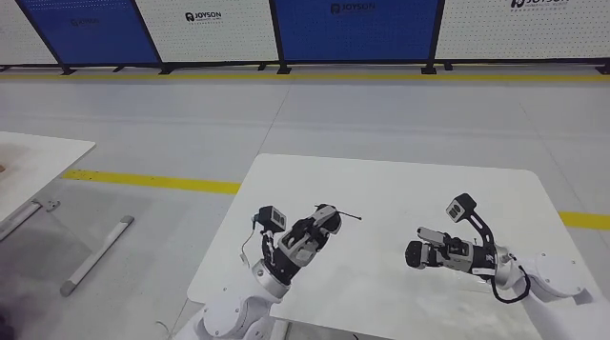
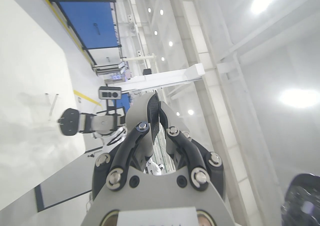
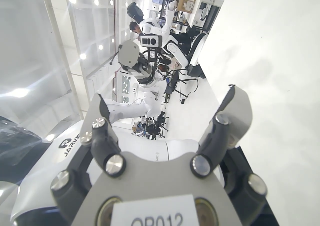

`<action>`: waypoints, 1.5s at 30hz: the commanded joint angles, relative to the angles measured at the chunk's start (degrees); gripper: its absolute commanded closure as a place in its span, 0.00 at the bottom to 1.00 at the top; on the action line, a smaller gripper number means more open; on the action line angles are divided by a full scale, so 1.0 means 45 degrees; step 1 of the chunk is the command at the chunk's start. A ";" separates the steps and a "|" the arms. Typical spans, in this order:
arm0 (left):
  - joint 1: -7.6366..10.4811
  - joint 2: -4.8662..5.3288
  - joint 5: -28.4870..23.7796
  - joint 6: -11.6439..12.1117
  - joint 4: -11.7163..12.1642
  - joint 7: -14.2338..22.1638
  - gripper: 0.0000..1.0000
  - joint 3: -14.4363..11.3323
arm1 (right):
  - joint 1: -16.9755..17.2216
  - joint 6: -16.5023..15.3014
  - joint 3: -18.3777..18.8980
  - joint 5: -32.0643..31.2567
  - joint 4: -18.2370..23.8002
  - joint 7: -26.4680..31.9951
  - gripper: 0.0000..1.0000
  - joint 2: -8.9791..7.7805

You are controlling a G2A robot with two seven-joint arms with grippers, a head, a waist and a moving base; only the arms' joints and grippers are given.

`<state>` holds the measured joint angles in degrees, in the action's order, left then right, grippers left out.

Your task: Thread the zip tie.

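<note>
Left gripper (image 1: 327,214) is clenched on the zip tie (image 1: 348,212). From the left wrist we see its two ribbed pads (image 2: 153,111) pressed flat together. The tie is a thin black strip, and its free end juts out past the fingertips towards the right side of the white table (image 1: 381,188), raised off the surface. From the right wrist the same strip pokes out beside that gripper's disc-shaped face.

Right gripper (image 3: 166,99) is released, its fingers spread wide with nothing between them. It hangs over the table, well apart from the left gripper and facing it across bare tabletop.

Beyond the right gripper, in the left wrist view, we note a thin pale sliver (image 2: 53,104) lying on the table. It is possibly a clear strip but too faint to name.

Past the table's far edge a yellow floor line (image 1: 143,181) runs across. Farther back stands a row of blue and white partition panels (image 1: 353,7). Off to the left gripper's outer side we see the corner of a second white table (image 1: 29,164).
</note>
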<state>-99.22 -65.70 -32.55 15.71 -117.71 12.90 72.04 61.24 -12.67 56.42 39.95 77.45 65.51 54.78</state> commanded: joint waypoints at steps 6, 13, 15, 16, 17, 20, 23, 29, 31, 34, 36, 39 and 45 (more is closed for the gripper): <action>-0.0357 0.0020 -0.0444 0.0805 -0.0047 0.0542 1.00 0.0374 | 0.0000 0.0000 0.0000 0.0000 0.0000 0.0000 0.00 0.0000; -0.0252 0.0016 0.0257 0.0284 0.0246 0.0267 1.00 0.0261 | 0.0000 0.0000 0.0000 0.0000 0.0000 0.0000 0.00 0.0000; -0.0094 0.0016 0.1216 -0.0591 0.0602 -0.0215 1.00 0.0128 | 0.0000 0.0000 0.0000 0.0000 0.0000 0.0000 0.00 0.0000; -0.0007 0.0004 0.1457 -0.0998 0.0651 -0.0351 1.00 -0.0027 | 0.0000 0.0000 0.0000 0.0000 0.0000 0.0000 0.00 0.0000; 0.0107 -0.0002 0.1706 -0.1532 0.0813 -0.0447 1.00 -0.0169 | 0.0000 0.0000 0.0000 0.0000 0.0000 0.0000 0.00 0.0000; 0.0312 -0.0031 0.2775 -0.2301 0.1145 -0.1108 1.00 -0.0466 | 0.0000 0.0000 0.0000 0.0000 0.0000 0.0000 0.00 0.0000; 0.0582 -0.0063 0.3729 -0.2916 0.1251 -0.1563 1.00 -0.0782 | 0.0000 0.0000 0.0000 0.0000 0.0000 0.0000 0.00 0.0000; 0.1265 -0.0138 0.5296 -0.4507 0.1429 -0.1722 1.00 -0.1642 | 0.0000 0.0000 0.0000 0.0000 0.0000 0.0000 0.00 0.0000; 0.1274 -0.0160 0.4869 -0.4393 0.1303 -0.1437 1.00 -0.1751 | 0.0000 0.0000 0.0000 0.0000 0.0000 0.0000 0.00 0.0000; 0.1274 -0.0160 0.4869 -0.4393 0.1303 -0.1437 1.00 -0.1751 | 0.0000 0.0000 0.0000 0.0000 0.0000 0.0000 0.00 0.0000; 0.1274 -0.0160 0.4869 -0.4393 0.1303 -0.1437 1.00 -0.1751 | 0.0000 0.0000 0.0000 0.0000 0.0000 0.0000 0.00 0.0000; 0.1315 -0.0171 0.4926 -0.4448 0.1453 -0.1642 1.00 -0.1726 | 0.0000 0.0000 0.0000 0.0000 0.0000 0.0000 0.00 0.0000; 0.1241 -0.0281 0.5342 -0.4662 0.2050 -0.2699 1.00 -0.2182 | 0.0000 0.0000 0.0000 0.0000 0.0000 0.0000 0.00 0.0000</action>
<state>-93.75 -66.94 -8.56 -4.92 -109.06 1.39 62.09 61.24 -12.67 56.42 39.95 77.45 65.51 54.78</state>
